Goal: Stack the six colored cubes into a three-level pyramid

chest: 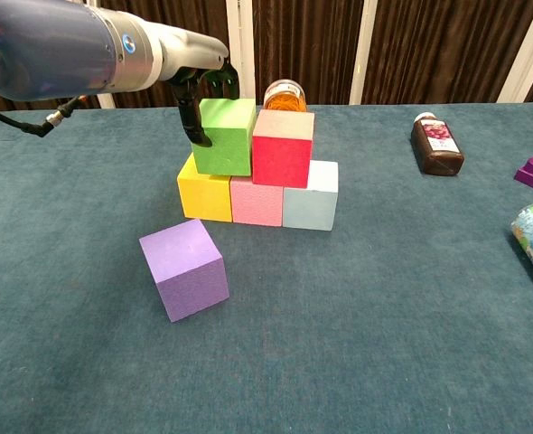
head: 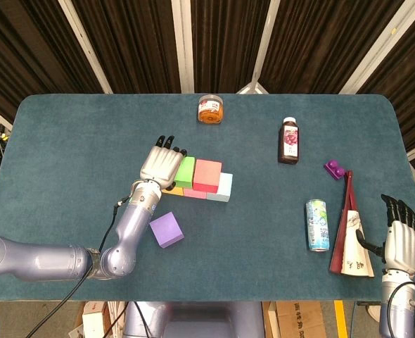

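Observation:
A bottom row of yellow (chest: 205, 193), pink (chest: 256, 201) and pale blue (chest: 310, 195) cubes stands mid-table. On it sits a red cube (chest: 283, 147) (head: 207, 175), with a green cube held just above the row beside it. My left hand (head: 162, 165) (chest: 199, 95) holds the green cube from its left and back, fingers over its edge. A purple cube (chest: 184, 268) (head: 167, 229) lies alone in front of the stack, turned at an angle. My right hand (head: 400, 241) hovers at the table's right front corner, fingers straight, holding nothing.
An orange-lidded jar (head: 210, 109) stands behind the stack. To the right are a dark juice bottle (head: 289, 141), a small purple block (head: 335, 168), a lying can (head: 316, 224) and a red-and-white cone-shaped pack (head: 351, 229).

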Controlling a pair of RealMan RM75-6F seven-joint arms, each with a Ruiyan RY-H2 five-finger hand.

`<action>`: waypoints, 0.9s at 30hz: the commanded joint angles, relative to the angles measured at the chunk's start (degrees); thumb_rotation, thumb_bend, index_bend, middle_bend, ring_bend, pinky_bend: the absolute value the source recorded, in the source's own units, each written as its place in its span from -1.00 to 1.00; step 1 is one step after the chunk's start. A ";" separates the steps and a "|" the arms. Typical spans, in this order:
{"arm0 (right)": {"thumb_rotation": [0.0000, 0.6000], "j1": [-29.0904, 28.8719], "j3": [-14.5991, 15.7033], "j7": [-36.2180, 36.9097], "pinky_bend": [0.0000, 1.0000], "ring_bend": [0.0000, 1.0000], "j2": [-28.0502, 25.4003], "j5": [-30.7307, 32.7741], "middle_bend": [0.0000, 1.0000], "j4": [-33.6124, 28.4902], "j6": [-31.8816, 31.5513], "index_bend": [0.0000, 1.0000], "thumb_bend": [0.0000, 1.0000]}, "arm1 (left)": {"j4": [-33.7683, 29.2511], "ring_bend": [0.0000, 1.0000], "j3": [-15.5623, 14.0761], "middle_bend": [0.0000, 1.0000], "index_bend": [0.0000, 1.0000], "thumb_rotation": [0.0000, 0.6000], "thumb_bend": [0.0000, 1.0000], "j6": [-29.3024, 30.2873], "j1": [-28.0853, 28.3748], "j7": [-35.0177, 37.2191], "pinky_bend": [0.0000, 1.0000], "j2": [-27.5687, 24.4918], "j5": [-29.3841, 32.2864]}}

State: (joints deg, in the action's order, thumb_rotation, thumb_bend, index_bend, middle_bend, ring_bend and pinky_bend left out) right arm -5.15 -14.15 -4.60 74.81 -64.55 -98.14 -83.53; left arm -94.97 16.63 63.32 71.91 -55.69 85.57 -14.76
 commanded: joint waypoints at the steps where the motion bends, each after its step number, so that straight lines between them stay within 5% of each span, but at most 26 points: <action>1: 1.00 0.01 -0.03 -0.09 -1.00 -1.00 -0.05 0.14 -0.73 -0.10 0.01 -0.75 -0.44 | 0.35 -1.00 -0.41 -0.48 -0.44 1.00 -0.25 -0.86 -0.02 0.45 -1.00 -0.16 -0.18; 27: 1.00 -0.01 -0.23 -0.60 -1.00 -1.00 0.02 0.85 -0.72 -0.32 -0.21 -0.75 -0.44 | 1.75 -1.00 -1.68 -0.52 -0.49 1.00 -0.25 -1.42 0.87 2.06 -1.00 0.61 -0.77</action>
State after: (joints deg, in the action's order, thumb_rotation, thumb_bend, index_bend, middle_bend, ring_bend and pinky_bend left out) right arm -5.16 -14.38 -5.20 74.83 -63.70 -98.46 -83.75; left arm -93.22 14.95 61.90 72.79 -53.63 86.18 -15.52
